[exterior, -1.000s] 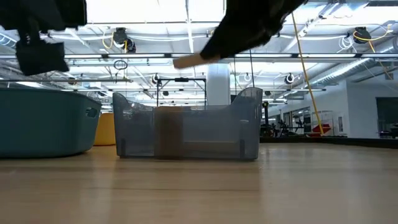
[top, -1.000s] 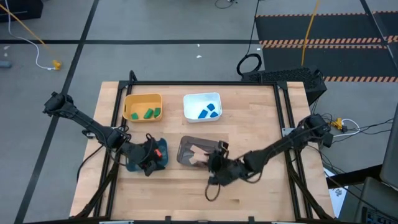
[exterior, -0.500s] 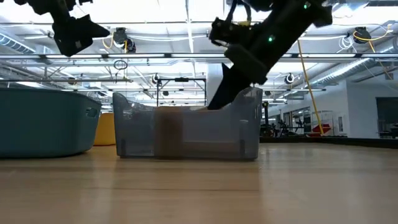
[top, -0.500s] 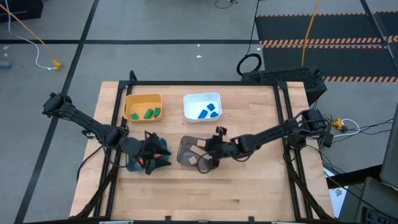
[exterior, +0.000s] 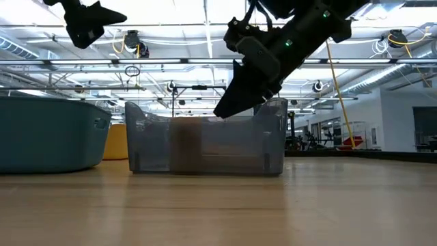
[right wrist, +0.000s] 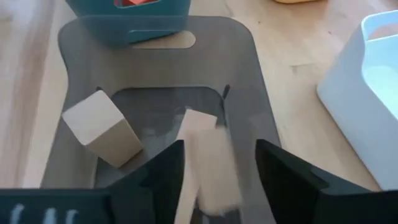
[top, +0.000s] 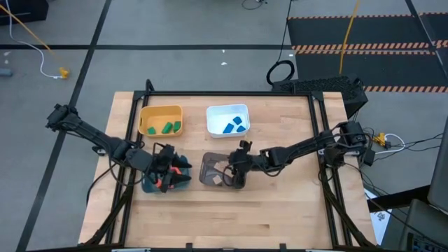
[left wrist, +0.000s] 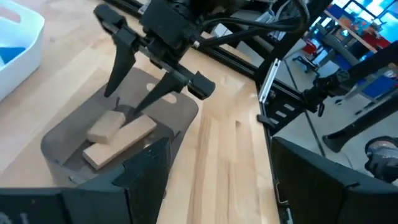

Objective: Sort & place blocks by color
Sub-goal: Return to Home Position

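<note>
Overhead view of a wooden worktop [top: 280, 210] with four bins and two dark robot arms. The right pincer [top: 236, 168] hangs over the far-right part of the grey bin [top: 205, 168], tilted down towards its floor. Its fingers are spread well apart and hold nothing.

Inside the grey bin lie a tan cube [right wrist: 102, 127], a tan bar [right wrist: 208, 165] and another tan block just let go over the bar. The bar sits directly under the right pincer. Its long axis runs in line with the pincer's reach, so it passes between the two fingers, not across them. The cube rests to one side, against the bin's wall.

The left pincer [top: 168, 176] hovers over the teal bin [top: 148, 185], just left of the grey bin. It is also wide open and empty, with red-orange blocks [top: 179, 171] showing below it. Beyond the grey bin, the yellow bin [top: 148, 112] holds green blocks [top: 168, 127] and the white bin [top: 210, 119] holds blue blocks [top: 233, 126].

No blocks show loose on the worktop, so sorting looks finished. The right arm is the one at the grey bin. To withdraw it probably has to rise straight off the bar, clearing the bin's wall.
</note>
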Available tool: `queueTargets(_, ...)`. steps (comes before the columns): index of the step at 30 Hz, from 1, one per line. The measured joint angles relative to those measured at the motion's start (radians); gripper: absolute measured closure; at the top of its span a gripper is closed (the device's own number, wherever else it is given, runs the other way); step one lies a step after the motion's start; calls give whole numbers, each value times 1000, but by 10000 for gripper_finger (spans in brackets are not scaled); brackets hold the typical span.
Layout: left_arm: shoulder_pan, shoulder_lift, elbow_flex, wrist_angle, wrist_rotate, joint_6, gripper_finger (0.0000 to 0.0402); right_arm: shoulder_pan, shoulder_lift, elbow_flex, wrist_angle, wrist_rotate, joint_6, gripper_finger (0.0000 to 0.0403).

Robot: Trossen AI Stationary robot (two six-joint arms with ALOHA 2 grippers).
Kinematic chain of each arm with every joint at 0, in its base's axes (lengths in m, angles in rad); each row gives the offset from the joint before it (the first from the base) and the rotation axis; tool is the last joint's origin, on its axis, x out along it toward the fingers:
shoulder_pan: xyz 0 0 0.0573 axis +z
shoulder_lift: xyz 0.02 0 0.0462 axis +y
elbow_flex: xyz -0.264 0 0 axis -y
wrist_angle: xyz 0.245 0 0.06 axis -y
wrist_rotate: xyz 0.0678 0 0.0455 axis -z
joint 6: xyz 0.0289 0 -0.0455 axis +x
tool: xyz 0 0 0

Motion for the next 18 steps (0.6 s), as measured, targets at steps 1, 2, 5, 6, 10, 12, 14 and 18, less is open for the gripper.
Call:
queueTargets(1,0,-4,0,0,0,11,128,-5,0,0,2,-15,0,202)
queueTargets(2,0,-5,0,0,0,24,128,-8,0,0,1,-26,0,192)
queueTargets(5,0,-5,0,-6,0,70,128,-13,-12,-1,-11,-41,0,166)
queueTargets(6,0,-5,0,-9,0,89,128,-13,-25,-1,-19,-41,-6,159)
queueTargets(10,0,-4,0,-1,0,128,128,-12,-134,-1,-53,-41,-34,148)
queueTargets(12,0,-9,0,0,0,134,128,-11,-198,-1,-72,-40,-59,148)
queueTargets(14,0,-19,0,-3,0,171,128,-11,-261,-5,-98,-40,-88,149)
queueTargets(18,2,-66,0,-10,-26,291,128,-11,-392,-71,-93,-39,-115,149)
